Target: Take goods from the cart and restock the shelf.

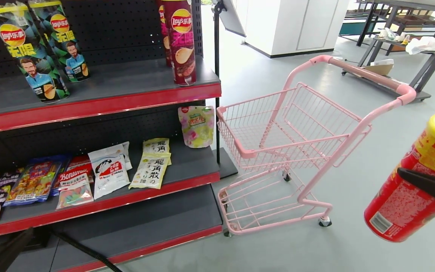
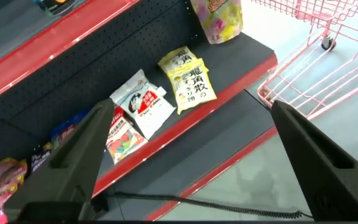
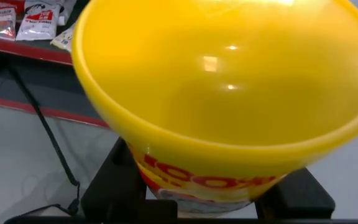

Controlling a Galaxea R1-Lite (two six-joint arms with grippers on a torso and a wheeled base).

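With right claw (image 1: pixel 427 183) clenched on the tilted red can (image 1: pixel 398 206) right of the cart (image 1: pixel 240 149), swing above the cart to the upper shelf (image 1: pixel 127 81) on its left, righting it beside the maroon cans (image 1: pixel 181 41), with the released left claw (image 2: pixel 191 109) low.

My right gripper (image 3: pixel 204 198) clasps a red chip can (image 3: pixel 197 180), one black finger (image 3: pixel 114 186) pressed to either side, its yellow lid (image 3: pixel 229 74) looming close. Beyond it are a red-edged shelf (image 3: pixel 17 48) bearing snack packets (image 3: pixel 39 12) and a black cable (image 3: pixel 48 143) trailing over the grey floor (image 3: pixel 17 180).
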